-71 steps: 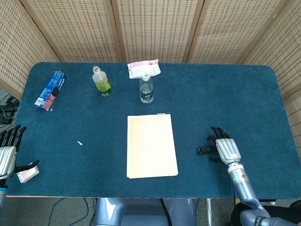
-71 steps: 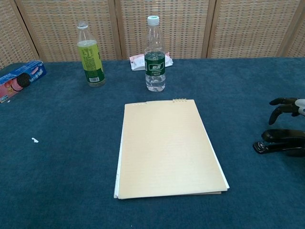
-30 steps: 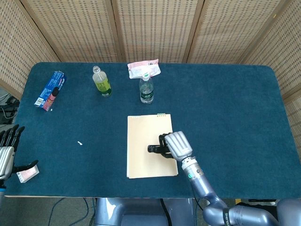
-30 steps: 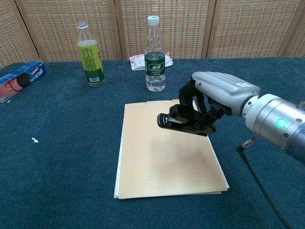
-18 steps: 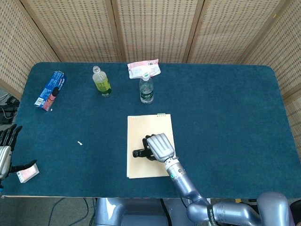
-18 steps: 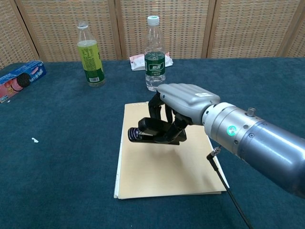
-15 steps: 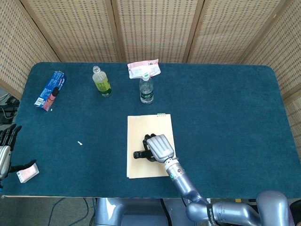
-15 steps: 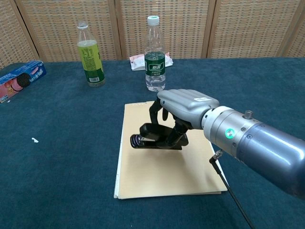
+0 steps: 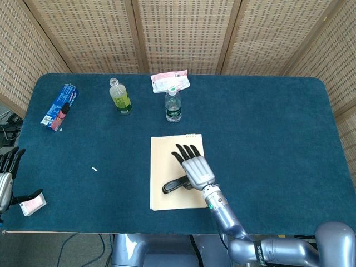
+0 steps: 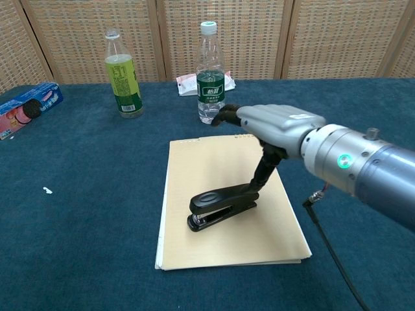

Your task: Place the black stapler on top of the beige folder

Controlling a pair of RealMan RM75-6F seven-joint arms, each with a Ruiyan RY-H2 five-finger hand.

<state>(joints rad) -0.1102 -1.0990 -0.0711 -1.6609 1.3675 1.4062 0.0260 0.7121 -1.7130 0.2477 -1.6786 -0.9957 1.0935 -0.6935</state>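
stapler (image 10: 220,207) on folder (image 10: 214,246), lower middle | right hand (image 10: 279,126) above folder, at stapler's 1 o'clock | water bottle (image 10: 211,74) at folder's 12 | wrapper (image 9: 170,81) behind it | drink bottle (image 10: 123,74) at 11 | cookie pack (image 9: 59,105) at 10, far left | left hand (image 9: 6,178) at table's (image 9: 278,139) 8 o'clock edge
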